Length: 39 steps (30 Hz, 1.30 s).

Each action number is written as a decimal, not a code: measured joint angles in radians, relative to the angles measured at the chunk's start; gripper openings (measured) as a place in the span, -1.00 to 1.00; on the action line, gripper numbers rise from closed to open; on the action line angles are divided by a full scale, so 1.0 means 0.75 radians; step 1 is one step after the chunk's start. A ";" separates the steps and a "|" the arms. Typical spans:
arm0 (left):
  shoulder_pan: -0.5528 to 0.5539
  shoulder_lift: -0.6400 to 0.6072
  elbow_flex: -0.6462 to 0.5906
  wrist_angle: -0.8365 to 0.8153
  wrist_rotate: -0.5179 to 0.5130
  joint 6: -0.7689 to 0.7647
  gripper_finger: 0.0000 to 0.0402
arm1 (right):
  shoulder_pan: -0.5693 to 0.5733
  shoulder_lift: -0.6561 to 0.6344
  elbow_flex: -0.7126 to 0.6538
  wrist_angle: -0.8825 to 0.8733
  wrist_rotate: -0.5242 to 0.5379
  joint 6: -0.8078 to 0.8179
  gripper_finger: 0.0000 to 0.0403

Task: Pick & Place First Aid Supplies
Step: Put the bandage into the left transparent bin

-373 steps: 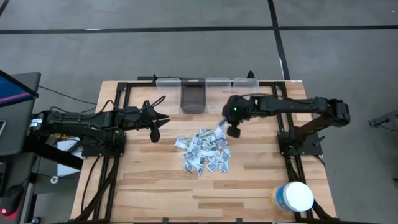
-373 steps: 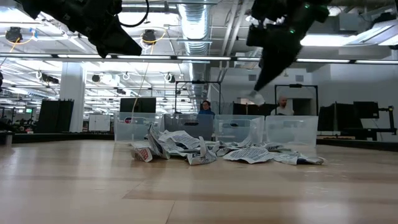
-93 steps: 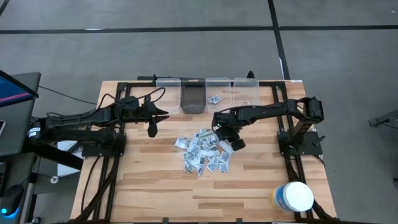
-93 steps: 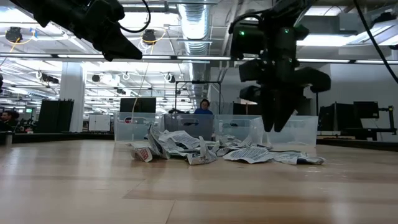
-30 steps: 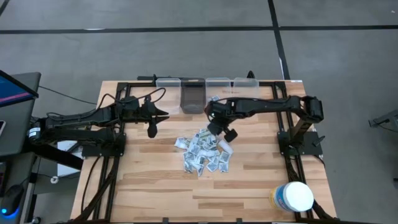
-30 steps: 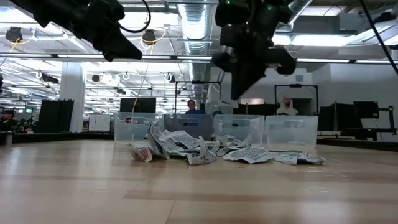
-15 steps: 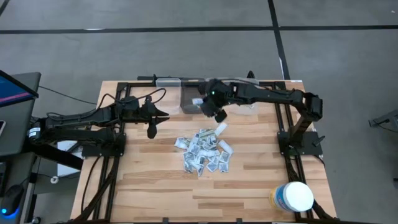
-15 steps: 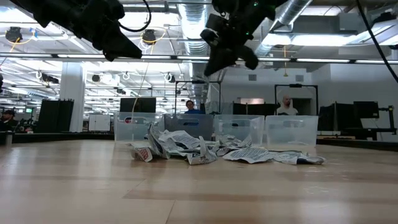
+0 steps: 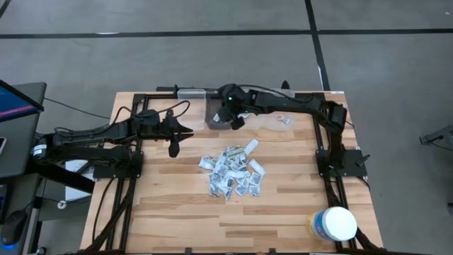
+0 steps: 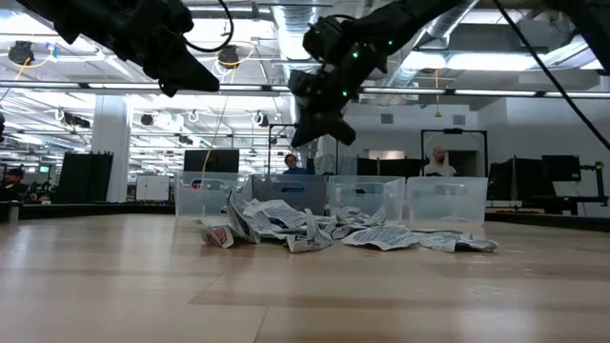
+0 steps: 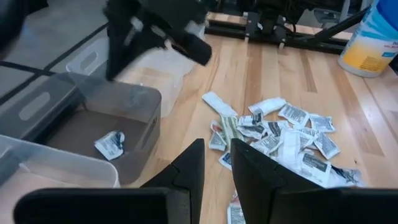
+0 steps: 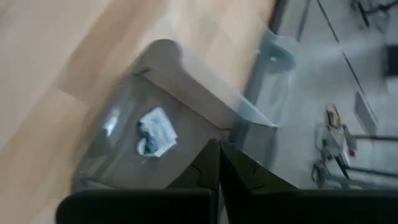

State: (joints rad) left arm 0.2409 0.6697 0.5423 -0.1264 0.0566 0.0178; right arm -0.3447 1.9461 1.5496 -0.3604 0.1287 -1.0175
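Looking down past the right tool (image 12: 218, 163), its two dark fingers (image 12: 205, 171) pressed together with no gap between them and nothing visible in their tips. Beyond them sits a smoky translucent plastic bin (image 12: 186, 81) with rounded corners, resting on the pale wooden table (image 12: 56, 56). Inside the bin, one small white crumpled paper packet (image 12: 155, 132) with bluish print lies on the bin's floor. Past the table edge there's grey floor (image 12: 323, 74) crossed by a dark line.
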 joint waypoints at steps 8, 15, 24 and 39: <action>0.000 0.001 0.000 0.002 0.001 0.001 -0.61 | 0.027 -0.034 0.077 -0.003 0.106 0.098 -1.00; -0.001 0.001 0.000 0.001 0.006 0.004 -0.61 | 0.026 -0.203 0.080 -0.229 -0.159 0.352 -1.00; 0.000 0.001 0.000 0.000 0.006 0.004 -0.61 | 0.035 -0.459 -0.114 -0.443 -0.393 0.485 -1.00; 0.000 0.000 0.000 0.005 0.026 0.000 -0.61 | 0.281 -0.514 -0.635 -0.408 -0.420 0.806 -1.00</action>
State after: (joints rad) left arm 0.2408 0.6697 0.5423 -0.1226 0.0760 0.0181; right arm -0.1337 1.5602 1.0731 -0.6667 -0.1865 -0.4132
